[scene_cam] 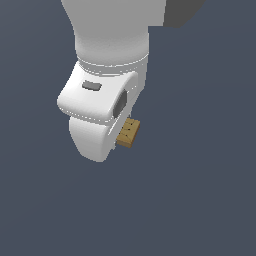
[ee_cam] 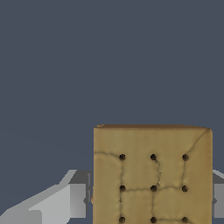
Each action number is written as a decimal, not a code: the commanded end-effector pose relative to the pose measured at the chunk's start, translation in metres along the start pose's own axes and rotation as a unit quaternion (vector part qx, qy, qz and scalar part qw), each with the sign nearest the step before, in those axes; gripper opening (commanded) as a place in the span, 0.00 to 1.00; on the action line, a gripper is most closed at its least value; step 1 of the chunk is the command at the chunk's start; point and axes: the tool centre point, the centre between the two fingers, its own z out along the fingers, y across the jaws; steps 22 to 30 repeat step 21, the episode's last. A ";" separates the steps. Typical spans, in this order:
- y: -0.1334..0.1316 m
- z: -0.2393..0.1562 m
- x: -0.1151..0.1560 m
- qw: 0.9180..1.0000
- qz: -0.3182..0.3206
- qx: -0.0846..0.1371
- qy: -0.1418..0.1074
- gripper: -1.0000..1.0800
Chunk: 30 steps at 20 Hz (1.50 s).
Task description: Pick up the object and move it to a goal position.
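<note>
The object [ee_cam: 153,175] is a flat tan-brown square block with dark dots and a faint grid. In the wrist view it fills the space between my two grey fingers [ee_cam: 76,199], which sit against its two sides. My gripper [ee_cam: 151,201] is shut on it. In the exterior view the white hand [scene_cam: 97,120] hides the fingers and most of the block. Only a tan corner of the object [scene_cam: 128,133] shows past the hand, on the exterior view's right.
A plain dark blue-grey surface [scene_cam: 200,190] fills the background in both views. A dark grey shape [scene_cam: 182,11] shows at the top of the exterior view, to the right of the arm.
</note>
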 end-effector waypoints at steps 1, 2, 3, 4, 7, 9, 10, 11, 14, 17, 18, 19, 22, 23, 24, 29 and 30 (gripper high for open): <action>0.002 -0.007 0.001 1.000 0.000 0.000 0.000 0.00; 0.003 -0.009 0.002 1.000 0.000 0.000 0.000 0.00; 0.004 -0.011 0.002 1.000 0.000 0.000 0.000 0.00; 0.005 -0.012 0.003 1.000 0.000 0.000 0.000 0.00; 0.006 -0.016 0.003 1.000 0.000 0.000 0.000 0.00; 0.007 -0.018 0.004 1.000 0.000 0.000 0.000 0.00; 0.007 -0.018 0.004 1.000 0.000 0.000 0.000 0.00; 0.008 -0.019 0.004 1.000 0.000 0.000 0.000 0.00; 0.008 -0.020 0.005 1.000 0.000 0.000 0.000 0.00; 0.008 -0.021 0.005 1.000 0.000 0.000 0.000 0.00; 0.008 -0.021 0.005 1.000 0.000 0.000 0.000 0.00; 0.008 -0.021 0.005 1.000 0.000 0.000 0.000 0.00; 0.009 -0.021 0.005 1.000 0.000 0.000 0.000 0.00; 0.009 -0.021 0.005 1.000 0.000 0.000 0.000 0.00; 0.009 -0.021 0.005 1.000 0.000 0.000 0.000 0.00; 0.009 -0.021 0.005 1.000 0.000 0.000 0.000 0.00; 0.009 -0.021 0.005 1.000 0.000 0.000 0.000 0.00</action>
